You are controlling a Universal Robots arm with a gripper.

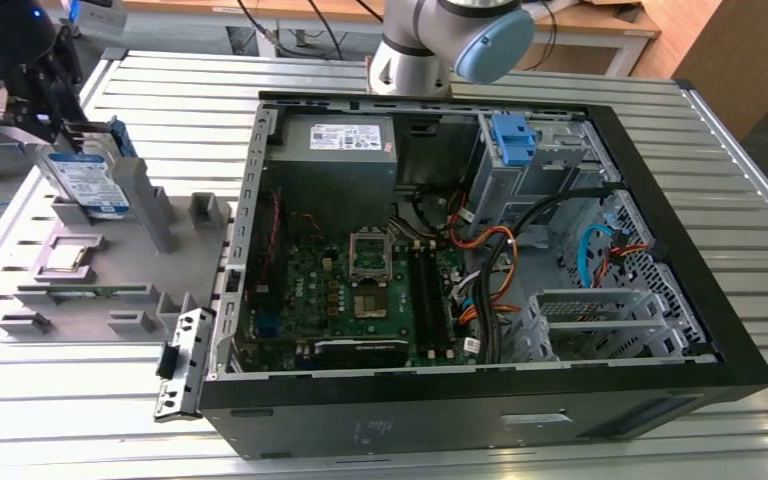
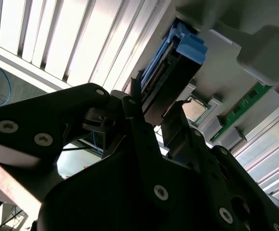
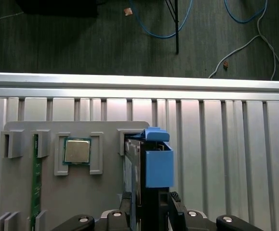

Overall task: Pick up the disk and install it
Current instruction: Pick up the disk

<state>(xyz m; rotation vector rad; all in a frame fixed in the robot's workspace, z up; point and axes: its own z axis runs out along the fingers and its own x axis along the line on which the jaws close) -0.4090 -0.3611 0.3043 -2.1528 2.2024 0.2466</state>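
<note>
Disk (image 1: 91, 182) upright, tight between fingers of the gripper (image 1: 72, 146)

Exterior view: arm (image 1: 454, 40) cut off by top edge; disk (image 1: 87, 180) lower edge sunk out of sight in grey holder (image 1: 117, 270). First wrist view: tool (image 3: 149, 202) cut by frame edge, covers disk's near end.

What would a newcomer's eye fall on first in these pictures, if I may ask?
The open computer case lies in the middle of the exterior view, with its green motherboard exposed. At the exterior view's left, the end effector grips the disk, which stands on edge with its blue side rails at the grey parts tray.
</note>
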